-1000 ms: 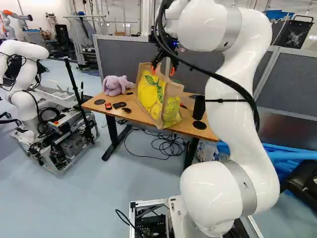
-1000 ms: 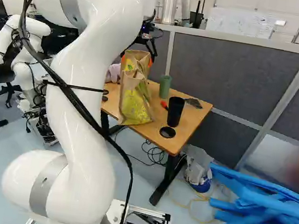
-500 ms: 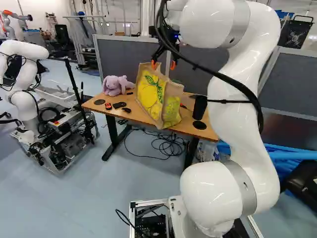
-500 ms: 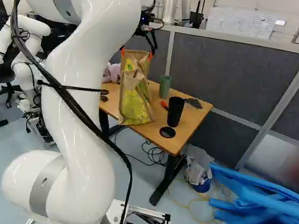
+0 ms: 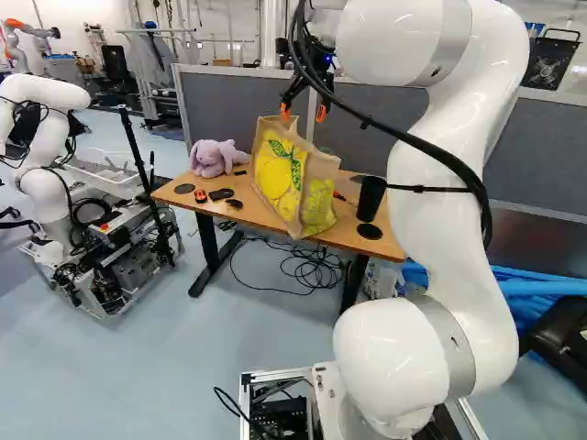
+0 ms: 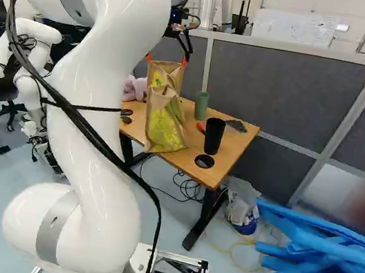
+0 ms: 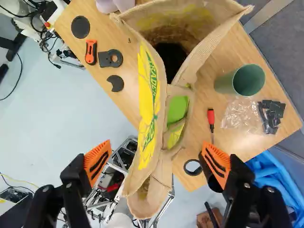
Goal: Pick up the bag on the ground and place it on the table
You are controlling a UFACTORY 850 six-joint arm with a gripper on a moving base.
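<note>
Clock hours run around the bag as seen in the base views, left to right; at nine o'clock in the left base view stands another robot (image 5: 46, 96), a strip of floor (image 5: 193, 312) between it and the desk (image 5: 249, 211); at ten o'clock a lilac plush rabbit (image 5: 213, 158) sits on the desk, near its left end; at the centre the yellow-and-tan bag (image 5: 282, 179) stands on the desk, leaning a little, its lowest corner right by the near edge; at twelve to one o'clock, above the bag's open top, hangs the tool (image 5: 303, 114), its two fingers spread wide and gripping nothing; between three and four o'clock stands a black cup (image 5: 371, 199), and beyond it rises the white arm (image 5: 440, 183).

The right base view adds a green cup (image 6: 202, 105) at two o'clock, hidden behind the bag in the left one, and blue foam lengths (image 6: 312, 239) on the floor at four o'clock; a grey partition (image 6: 281, 90) rises along the desk's far side.

Only the wrist view looks down into the bag, showing a dark hollow and a green patch (image 7: 177, 109); it also shows crumpled clear plastic (image 7: 242, 114) beside the green cup; a gap parts each orange pad (image 7: 98, 161) from the bag.
</note>
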